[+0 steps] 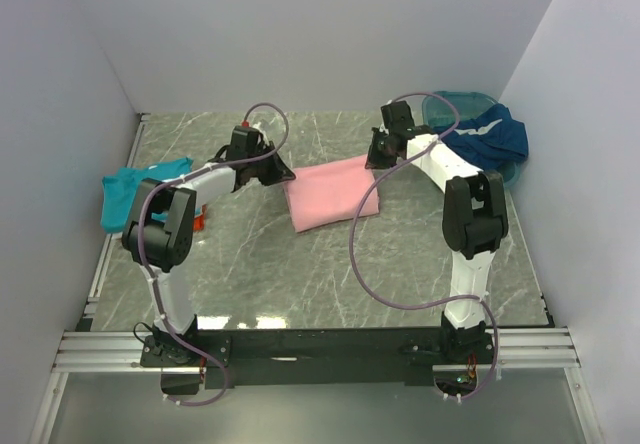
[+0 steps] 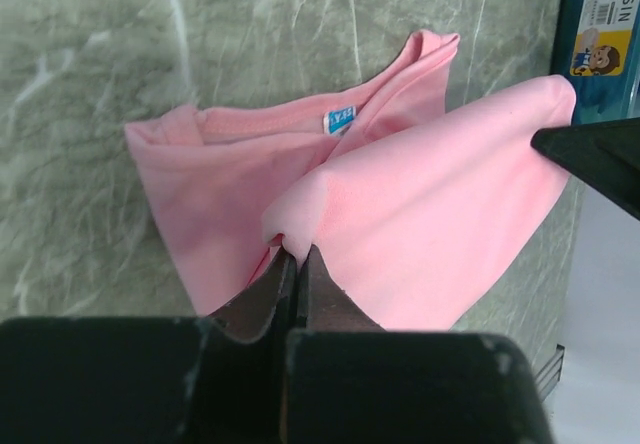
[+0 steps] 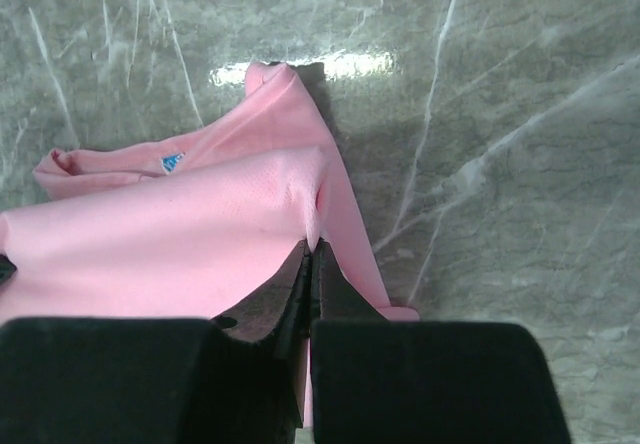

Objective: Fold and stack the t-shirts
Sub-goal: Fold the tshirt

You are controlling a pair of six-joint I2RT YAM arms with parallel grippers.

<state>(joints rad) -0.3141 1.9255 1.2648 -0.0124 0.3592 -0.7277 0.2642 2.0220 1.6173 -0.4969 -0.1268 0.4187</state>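
Left fingers (image 2: 292, 269) and right fingers (image 3: 308, 264), each pinched shut on a raised fold of the pink shirt (image 1: 330, 192), mid-bench. The fold likely goes best with both corners lifted level, edge taut, and laid over evenly. Grey marbled bench (image 1: 300, 274); teal shirt (image 1: 135, 189) far left; blue shirt (image 1: 490, 134) over basin (image 1: 455, 99); white walls (image 1: 300, 34).

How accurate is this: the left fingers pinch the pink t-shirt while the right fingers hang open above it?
Not quite. The right fingers are shut on the pink t-shirt too, as the right wrist view shows; the left fingers do pinch it.
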